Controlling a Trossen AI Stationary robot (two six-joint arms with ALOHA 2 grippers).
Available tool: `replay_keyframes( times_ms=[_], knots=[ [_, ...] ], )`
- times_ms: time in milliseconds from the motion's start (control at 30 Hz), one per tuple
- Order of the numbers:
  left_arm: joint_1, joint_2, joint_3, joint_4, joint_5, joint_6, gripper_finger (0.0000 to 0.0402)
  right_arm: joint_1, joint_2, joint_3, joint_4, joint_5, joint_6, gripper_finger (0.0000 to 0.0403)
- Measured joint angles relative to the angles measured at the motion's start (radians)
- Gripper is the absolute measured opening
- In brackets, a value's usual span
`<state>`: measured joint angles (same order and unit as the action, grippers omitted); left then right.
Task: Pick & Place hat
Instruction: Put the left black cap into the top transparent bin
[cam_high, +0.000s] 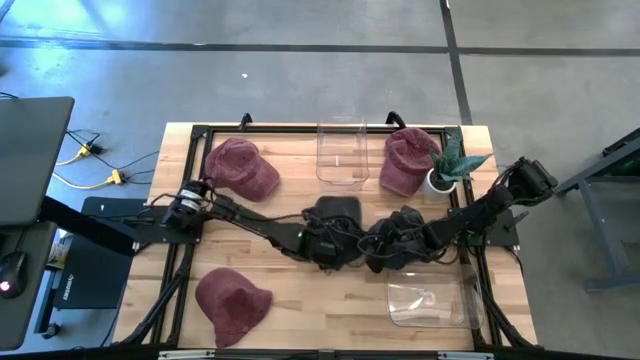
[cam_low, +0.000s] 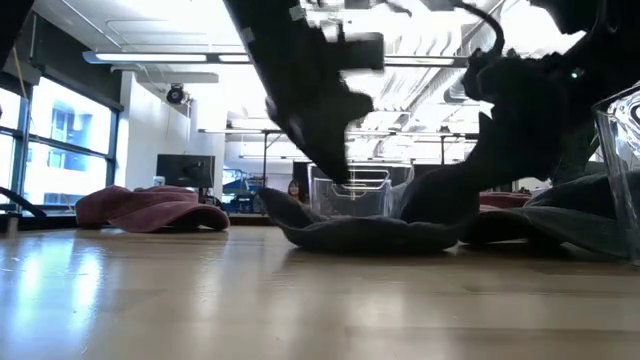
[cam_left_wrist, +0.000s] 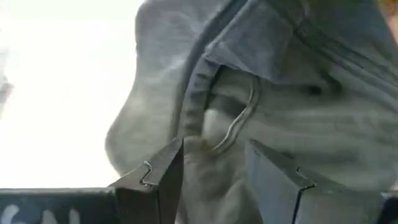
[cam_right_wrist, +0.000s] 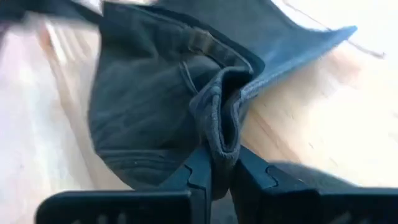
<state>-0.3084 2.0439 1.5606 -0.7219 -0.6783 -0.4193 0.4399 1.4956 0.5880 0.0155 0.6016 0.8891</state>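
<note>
A dark grey hat (cam_high: 340, 212) lies mid-table, its brim flat on the wood in the low view (cam_low: 350, 236). A second dark hat (cam_high: 405, 225) lies right beside it. Both arms reach in over them from either side. My left gripper (cam_high: 335, 250) is part open and empty above the grey cloth (cam_left_wrist: 214, 162). My right gripper (cam_high: 385, 248) is shut on a fold of dark cloth (cam_right_wrist: 221, 134). Which of the two hats it holds, I cannot tell from above. My left gripper has nothing between its two parted fingers; the grey hat cloth (cam_left_wrist: 211, 155) lies beyond them. The cloth shows through the gap between the fingers (cam_left_wrist: 165, 177). How the hat sits below is hidden by the gripper. My right gripper pinches an upright fold of the dark hat's crown cloth (cam_right_wrist: 221, 124) between its two fingers (cam_right_wrist: 199, 168), several layers bunched together. The brim (cam_right_wrist: 311, 43) stretches away over the wood, and the rest of the hat spreads out beyond the fingers.
Three maroon hats lie on the table: far left (cam_high: 240, 166), far right (cam_high: 405, 160) and near left (cam_high: 232, 302). A clear bin (cam_high: 342, 150) stands at the far edge, another (cam_high: 430, 300) near right. A potted plant (cam_high: 445, 168) stands far right.
</note>
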Motion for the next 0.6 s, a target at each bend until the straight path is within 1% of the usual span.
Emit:
replay_keyframes(
  times_ms=[133, 300, 367, 400, 467, 533, 600],
  knots=[
    [-0.078, -0.015, 0.076, -0.294, -0.121, -0.134, 0.0162, -0.002, 0.000, 0.000, -0.028, -0.013, 0.005, 0.0080],
    [-0.147, -0.014, 0.077, -0.497, -0.122, -0.255, 0.0162, -0.002, -0.036, 0.000, -0.118, -0.012, 0.021, 0.0142],
    [-0.178, -0.015, 0.078, -0.540, -0.148, -0.249, 0.0162, -0.002, -0.075, 0.000, -0.188, -0.012, 0.047, 0.0159],
    [-0.196, -0.018, 0.077, -0.543, -0.164, -0.229, 0.0162, -0.002, -0.100, 0.000, -0.230, -0.013, 0.059, 0.0164],
    [-0.224, -0.018, 0.059, -0.480, -0.196, -0.161, 0.0162, -0.002, -0.152, 0.000, -0.300, -0.013, 0.089, 0.0169],
    [-0.241, -0.017, 0.029, -0.403, -0.200, -0.045, 0.0162, 0.004, -0.199, 0.000, -0.339, -0.012, 0.098, 0.0168],
    [-0.243, -0.017, 0.001, -0.322, -0.202, 0.094, 0.0162, 0.015, -0.230, 0.000, -0.336, -0.003, 0.078, 0.0167]
  ],
)
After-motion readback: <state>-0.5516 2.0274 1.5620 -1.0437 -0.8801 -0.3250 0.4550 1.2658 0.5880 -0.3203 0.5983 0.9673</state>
